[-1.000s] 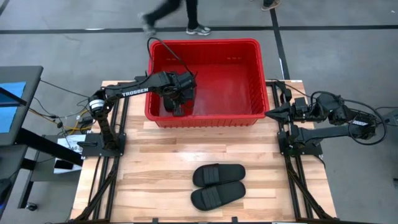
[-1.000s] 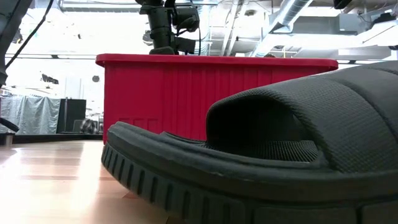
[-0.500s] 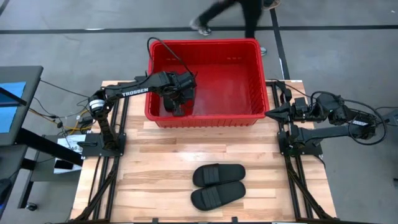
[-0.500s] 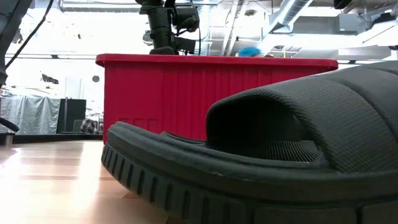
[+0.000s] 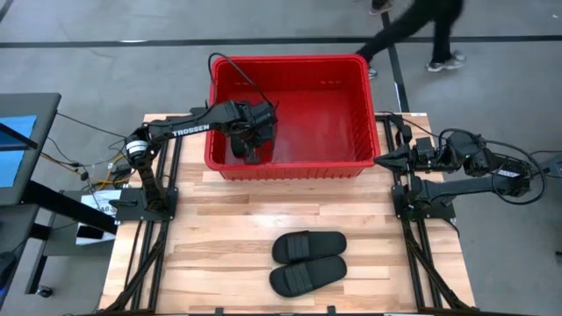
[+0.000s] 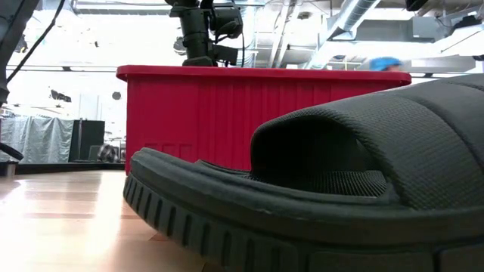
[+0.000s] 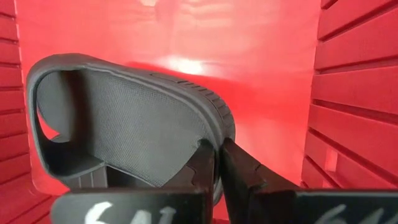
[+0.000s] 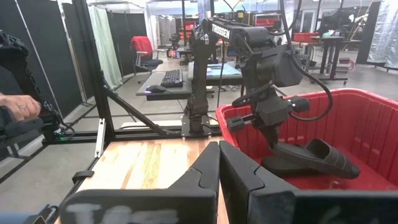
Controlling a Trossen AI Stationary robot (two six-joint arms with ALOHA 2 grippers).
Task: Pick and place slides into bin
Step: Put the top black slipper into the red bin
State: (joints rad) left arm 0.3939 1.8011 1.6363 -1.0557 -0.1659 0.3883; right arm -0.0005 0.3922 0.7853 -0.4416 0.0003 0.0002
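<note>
Left gripper [image 7: 217, 163]: fingers pinched on one slide's [image 7: 124, 124] edge, inside bin [image 5: 290, 167]. Right gripper [image 8: 219, 163]: fingers together, empty. Two slides [image 5: 307, 263] remained on table [image 5: 219, 228].

Robotics lab or workshop, open-plan. Grey concrete floor [image 5: 105, 53] at the top of the high view, a person [image 5: 413, 35] walking across it at upper right. Wooden table [image 5: 219, 228] on black frame rails. Right wrist view: desk with keyboard [image 8: 171, 78] at centre, red chair [image 8: 142, 48] behind, black partition panels [image 8: 37, 68] at left. Low view: exposed ceiling ducts [image 6: 340, 23] at upper right.
</note>
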